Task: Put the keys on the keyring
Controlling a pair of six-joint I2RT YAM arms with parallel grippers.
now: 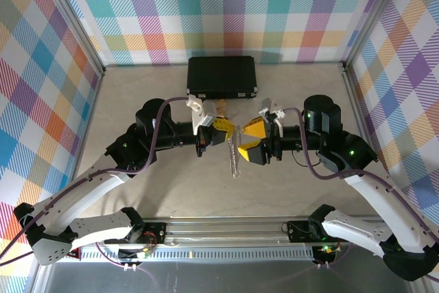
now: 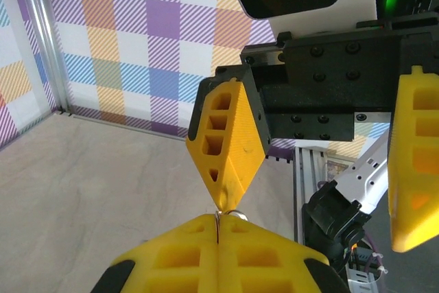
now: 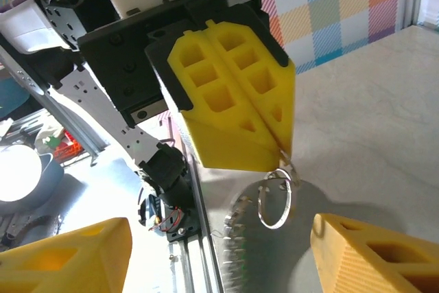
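Note:
My left gripper (image 1: 230, 131) is shut on the keyring (image 3: 276, 197), a thin silver loop whose edge sticks out between its yellow fingers (image 2: 219, 219). In the right wrist view the loop hangs below the left fingertips (image 3: 282, 143), and a silver chain dangles from it. From above, this silver piece (image 1: 234, 159) hangs over the table between both arms. My right gripper (image 1: 252, 140) faces the left one and is open. Neither of its fingers (image 2: 226, 138) touches the ring. The ring sits just in front of the gap of the right gripper (image 3: 219, 238).
A black rectangular case (image 1: 221, 77) lies at the back of the beige table (image 1: 137, 94). Plaid walls enclose the back and sides. An aluminium rail (image 1: 219, 228) with the arm bases runs along the near edge.

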